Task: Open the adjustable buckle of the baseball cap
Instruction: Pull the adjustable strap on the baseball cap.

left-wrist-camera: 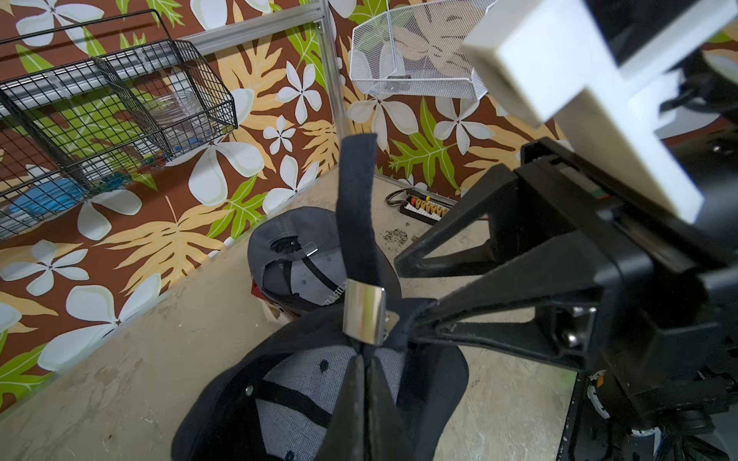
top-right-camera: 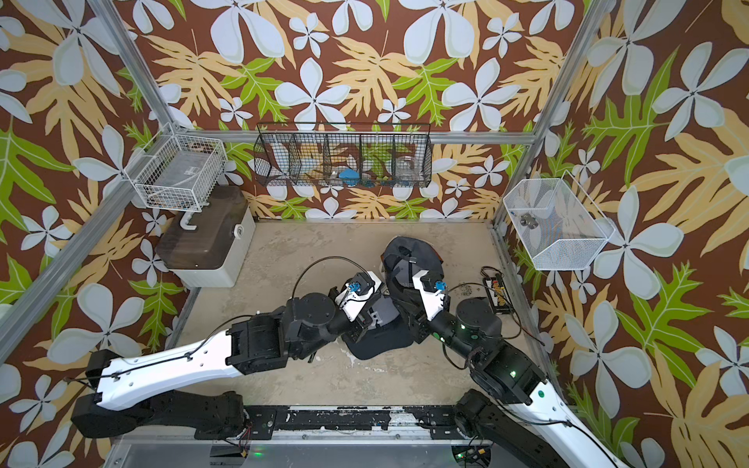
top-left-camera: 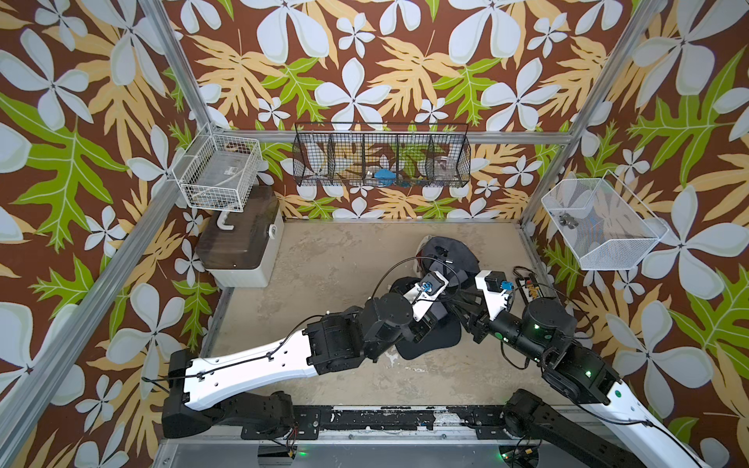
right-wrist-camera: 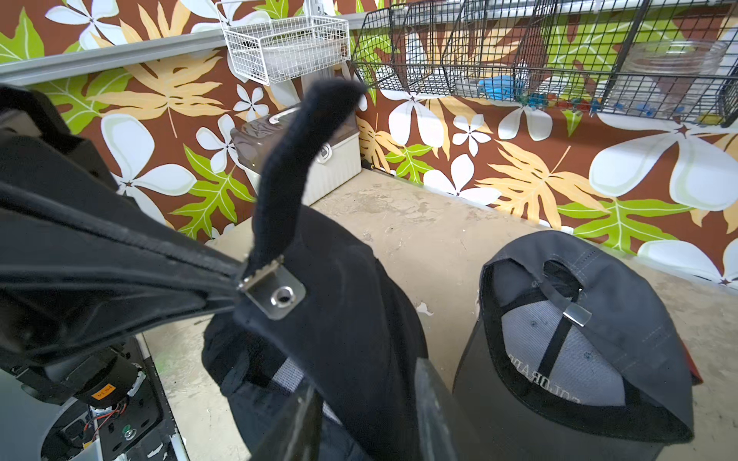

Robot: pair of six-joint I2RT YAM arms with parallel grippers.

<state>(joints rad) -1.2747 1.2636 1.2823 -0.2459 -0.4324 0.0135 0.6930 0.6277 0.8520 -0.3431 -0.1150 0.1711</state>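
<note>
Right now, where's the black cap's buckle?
Left wrist view: the metal buckle sits on the black cap's strap, between the left gripper and right gripper, near the grey cap.

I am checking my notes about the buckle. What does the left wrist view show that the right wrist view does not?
Only the left wrist view: the shiny curved face of the buckle, the white mesh basket, the black connector board. Only the right wrist view: the flat plate of the buckle with a round hole, the lidded box, the white wire basket. Both: the left end effector shut on the black cap beside the buckle, the strap standing up, the right end effector open, the grey cap, the black wire basket.
</note>
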